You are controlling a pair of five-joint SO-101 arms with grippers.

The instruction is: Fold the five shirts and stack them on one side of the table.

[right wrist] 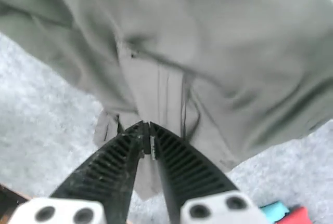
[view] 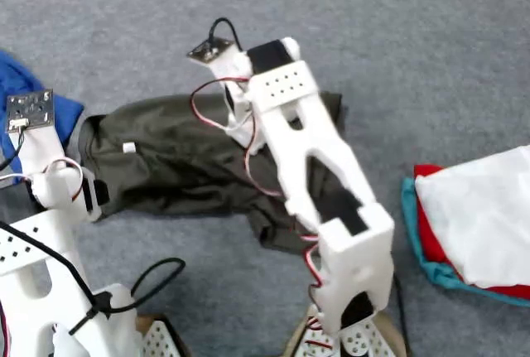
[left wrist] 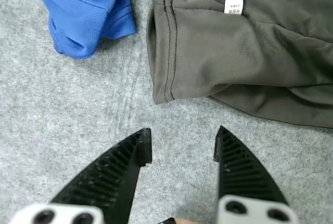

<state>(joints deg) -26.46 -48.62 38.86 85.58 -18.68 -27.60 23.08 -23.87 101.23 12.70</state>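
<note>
Olive-green crumpled shirt (view: 166, 158): right gripper (right wrist: 147, 130) is shut and empty above its fabric; left gripper (left wrist: 183, 141) gapes just beside it; we'd seize the left hem squarely.

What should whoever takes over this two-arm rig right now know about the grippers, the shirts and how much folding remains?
Grippers: the left gripper is open, low over the grey felt table, just short of the hem of the dark olive-grey shirt. The right gripper is shut and empty over that shirt, which lies crumpled mid-table.
The crumpled blue mesh shirt lies unfolded at the table's left edge.
Done: the folded white shirt sits on the red shirt and the teal shirt, stacked at the right side.
Left: fold the olive-grey and blue shirts, then add both to the stack.
</note>
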